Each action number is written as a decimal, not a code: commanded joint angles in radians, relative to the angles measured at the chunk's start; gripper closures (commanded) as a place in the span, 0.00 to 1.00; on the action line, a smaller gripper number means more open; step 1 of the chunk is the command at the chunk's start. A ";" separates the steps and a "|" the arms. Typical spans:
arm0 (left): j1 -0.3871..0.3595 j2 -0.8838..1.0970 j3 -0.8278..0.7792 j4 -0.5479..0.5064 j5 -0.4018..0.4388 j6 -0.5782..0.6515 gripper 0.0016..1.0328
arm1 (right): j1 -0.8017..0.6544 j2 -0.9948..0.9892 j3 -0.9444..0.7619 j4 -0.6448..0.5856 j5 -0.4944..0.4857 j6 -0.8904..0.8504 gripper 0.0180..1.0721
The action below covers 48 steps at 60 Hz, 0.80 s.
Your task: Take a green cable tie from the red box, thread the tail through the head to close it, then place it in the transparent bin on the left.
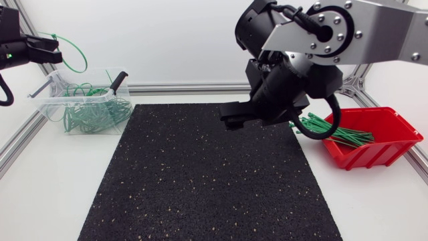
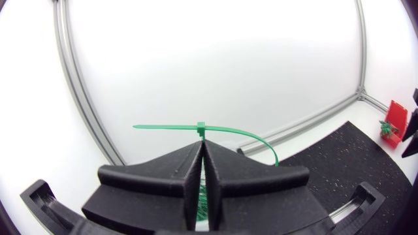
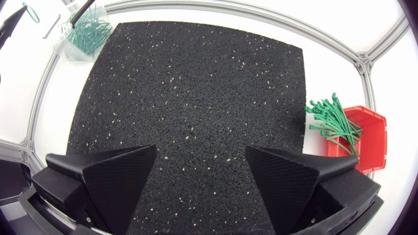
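From above, the left gripper point(image 1: 41, 48) sits at the far left, closed on a green cable tie point(image 1: 75, 55) whose tail curves round into a loop; the loop hangs in the air above the far left part of the transparent bin point(image 1: 48, 106); the bin stands on the white tabletop point(image 1: 53, 194) just left of the black mat point(image 1: 207, 174) and holds a tangled heap of ties point(image 1: 93, 114), with a black piece I cannot identify poking up at its far corner; the right gripper point(image 1: 233, 120) hangs over the mat's far right part, holding nothing; beside the mat on the right, the red box point(image 1: 374, 155) holds a bundle of loose ties point(image 1: 338, 132), some sticking out over its rim towards the mat.

In the left wrist view the two fingers are pressed together on the cable tie; its head shows just above the fingertips, one end running out straight, the other arching over and down behind a finger.

In the right wrist view the fingers stand wide apart over the bare mat; the red box lies off to one side, the bin at the far corner.
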 commanded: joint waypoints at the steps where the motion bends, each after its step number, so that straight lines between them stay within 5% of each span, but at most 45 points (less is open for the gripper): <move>1: 0.036 0.104 0.114 0.018 -0.026 -0.026 0.97 | 0.003 -0.043 -0.049 0.018 0.019 -0.008 0.05; 13: 0.058 0.299 0.287 0.001 -0.078 -0.029 0.96 | 0.004 -0.095 -0.103 0.031 0.041 -0.011 0.05; 21: 0.056 0.361 0.341 -0.025 -0.089 -0.029 0.86 | 0.009 -0.127 -0.123 0.030 0.044 -0.018 0.05; 25: 0.048 0.403 0.379 -0.070 -0.093 -0.026 0.66 | 0.015 -0.146 -0.134 0.028 0.044 -0.016 0.05; 27: 0.036 0.437 0.413 -0.107 -0.128 -0.018 0.23 | 0.021 -0.153 -0.140 0.028 0.044 -0.016 0.05; 29: 0.029 0.458 0.450 -0.162 -0.151 -0.016 0.02 | 0.029 -0.161 -0.144 0.027 0.050 -0.016 0.05; 37: 0.018 0.463 0.545 -0.350 -0.151 -0.016 0.03 | 0.050 -0.196 -0.163 0.024 0.064 -0.014 0.05; 48: -0.005 0.398 0.539 -0.421 -0.167 -0.016 0.03 | 0.044 -0.258 -0.186 0.022 0.099 -0.014 0.05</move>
